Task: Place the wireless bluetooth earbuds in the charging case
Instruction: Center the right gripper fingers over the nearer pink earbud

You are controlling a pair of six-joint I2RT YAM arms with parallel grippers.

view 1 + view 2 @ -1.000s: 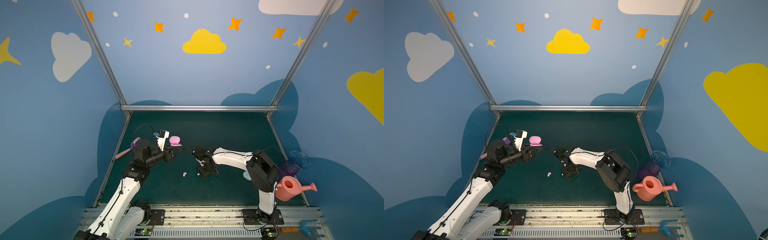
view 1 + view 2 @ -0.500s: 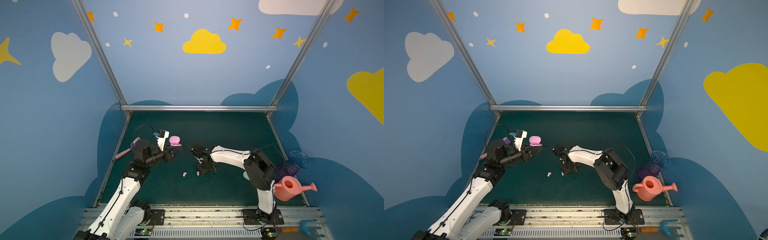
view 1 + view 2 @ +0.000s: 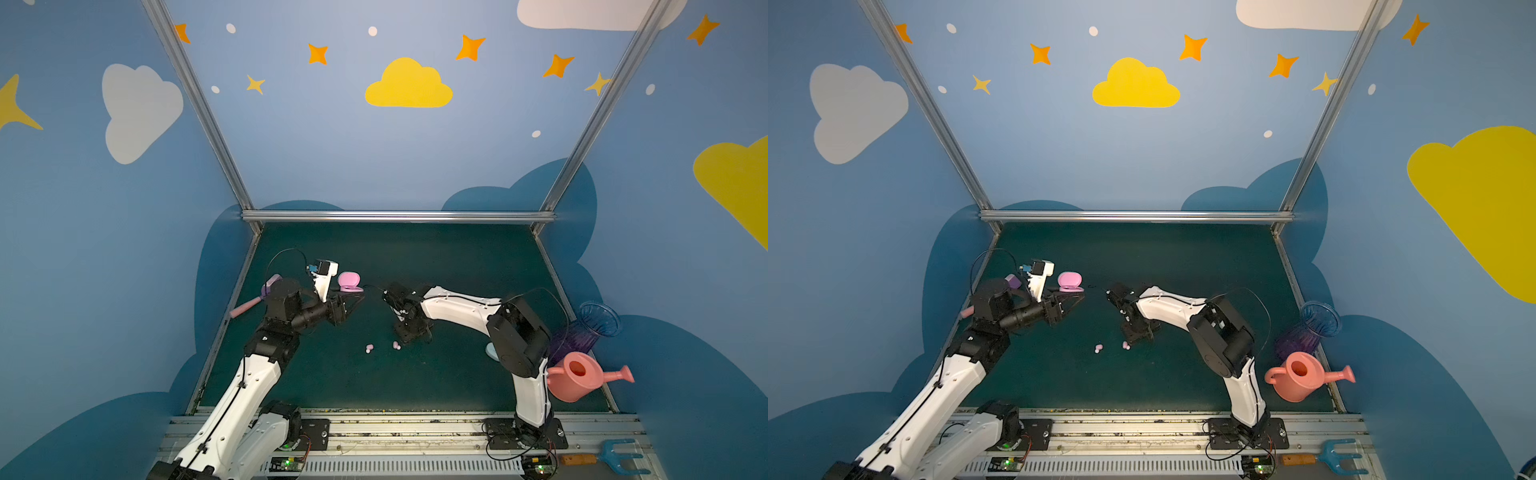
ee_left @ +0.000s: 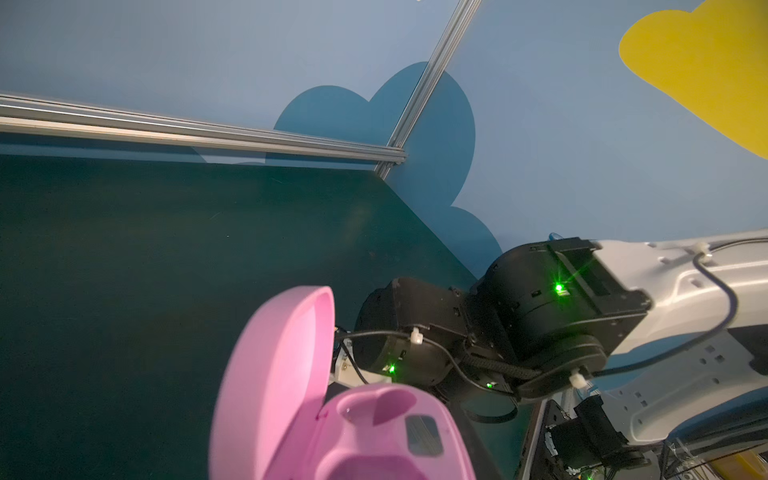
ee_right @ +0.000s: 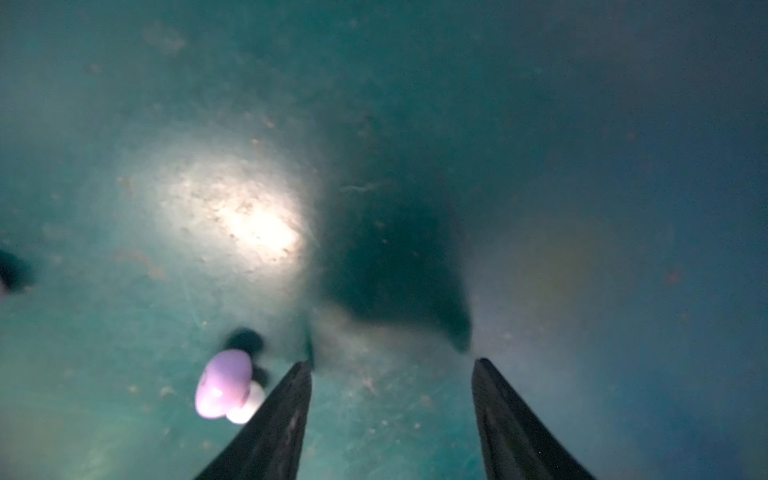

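My left gripper (image 3: 348, 297) is shut on the pink charging case (image 3: 348, 282), held above the table with its lid up. The left wrist view shows the charging case (image 4: 374, 432) from close, its lid (image 4: 282, 374) open and one earbud well empty; the fingers themselves are hidden there. Two pink earbuds lie on the green table, one (image 3: 369, 348) alone and one (image 3: 396, 345) right beside my right gripper (image 3: 409, 334). In the right wrist view the right gripper (image 5: 390, 365) is open and points down at the table; that earbud (image 5: 224, 384) lies just outside one finger (image 5: 286, 419).
A pink watering can (image 3: 577, 376) and a purple vase (image 3: 590, 330) stand at the table's right edge. A pale blue object (image 3: 491, 352) shows partly behind the right arm. A pink and purple brush (image 3: 249, 307) lies by the left wall. A blue rake (image 3: 619, 457) lies in front.
My right gripper has shifted a little to the back, and its jaws have narrowed slightly. The left arm and the case have not moved.
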